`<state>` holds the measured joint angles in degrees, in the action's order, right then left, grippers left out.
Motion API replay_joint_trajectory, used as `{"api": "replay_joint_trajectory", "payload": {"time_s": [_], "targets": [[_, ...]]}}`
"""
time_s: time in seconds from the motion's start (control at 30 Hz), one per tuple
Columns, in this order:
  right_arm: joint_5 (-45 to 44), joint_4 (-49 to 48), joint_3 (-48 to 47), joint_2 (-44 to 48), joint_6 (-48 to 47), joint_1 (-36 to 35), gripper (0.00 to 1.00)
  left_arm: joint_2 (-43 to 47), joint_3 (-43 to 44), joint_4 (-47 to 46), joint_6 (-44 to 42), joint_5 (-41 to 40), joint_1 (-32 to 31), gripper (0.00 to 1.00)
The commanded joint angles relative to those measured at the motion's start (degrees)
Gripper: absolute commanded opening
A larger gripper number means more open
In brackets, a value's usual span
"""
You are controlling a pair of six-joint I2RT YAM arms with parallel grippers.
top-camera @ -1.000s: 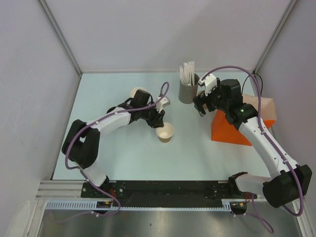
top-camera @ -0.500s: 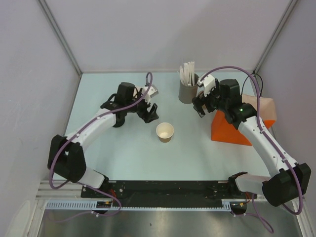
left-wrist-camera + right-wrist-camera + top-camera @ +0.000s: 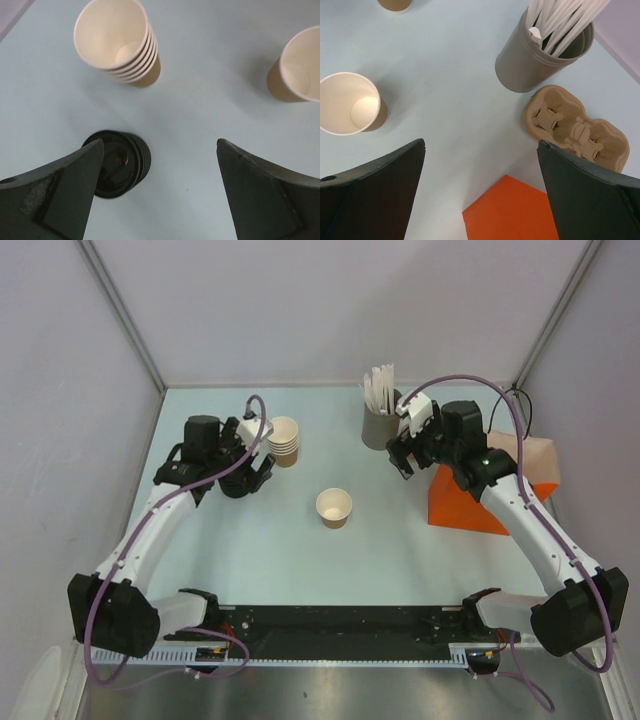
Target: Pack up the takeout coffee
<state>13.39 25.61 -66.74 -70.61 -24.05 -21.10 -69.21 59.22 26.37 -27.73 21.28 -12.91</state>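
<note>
No lidded takeout coffee shows in any view. A lone lidless tan paper cup [image 3: 334,507] stands upright mid-table, also at the right edge of the left wrist view [image 3: 297,70] and at the left of the right wrist view [image 3: 350,102]. My left gripper [image 3: 250,478] hangs open and empty [image 3: 160,145] over the table at the back left. A stack of black lids [image 3: 120,162] sits by its left finger. My right gripper [image 3: 403,462] is open and empty [image 3: 481,143], above the near corner of the orange paper bag [image 3: 512,212].
A stack of lidless tan cups [image 3: 284,440] stands just beyond the lids. A grey holder of white stirrers [image 3: 381,425] is at the back. A tan pulp cup carrier [image 3: 572,127] lies between the holder and the orange bag [image 3: 465,502].
My left arm has swung left, away from the lone cup, and its jaws have opened wide over the lid stack. The cup stands where it was. The right arm has barely moved.
</note>
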Motion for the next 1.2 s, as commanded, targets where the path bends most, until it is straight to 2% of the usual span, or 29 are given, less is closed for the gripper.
{"api": "replay_joint_trajectory", "payload": {"time_s": [0.0, 0.1, 0.2, 0.3, 0.47, 0.67, 1.17], "targets": [[0.15, -0.47, 0.03, 0.38, -0.73, -1.40, 1.00, 3.90, -2.97, 3.07, -5.76, -0.72, 5.34, 0.99], [0.15, -0.38, 0.03, 0.91, -0.91, -2.36, 1.00, 6.45, -5.51, 2.63, -7.51, 2.36, 8.86, 0.99], [0.15, -0.47, 0.03, 1.18, -1.00, -3.24, 1.00, 7.60, -7.45, 4.04, -10.06, 5.34, 8.95, 0.99], [0.67, -0.47, 0.12, 1.00, -0.65, -3.77, 1.00, 7.69, -9.73, 1.33, -9.72, 6.40, 8.95, 0.99], [1.03, -0.47, 0.03, 0.47, -0.38, -3.68, 1.00, 4.36, -9.13, 0.00, -9.19, 8.69, 8.95, 0.96], [1.47, -0.12, 0.03, 0.12, -0.73, -3.77, 1.00, 0.14, -7.72, -3.17, -9.10, 4.56, 8.95, 0.95], [0.85, -0.20, 0.03, -0.58, -0.73, -3.68, 1.00, -6.28, -7.28, -7.39, -8.04, -0.01, 8.95, 0.79]]}}
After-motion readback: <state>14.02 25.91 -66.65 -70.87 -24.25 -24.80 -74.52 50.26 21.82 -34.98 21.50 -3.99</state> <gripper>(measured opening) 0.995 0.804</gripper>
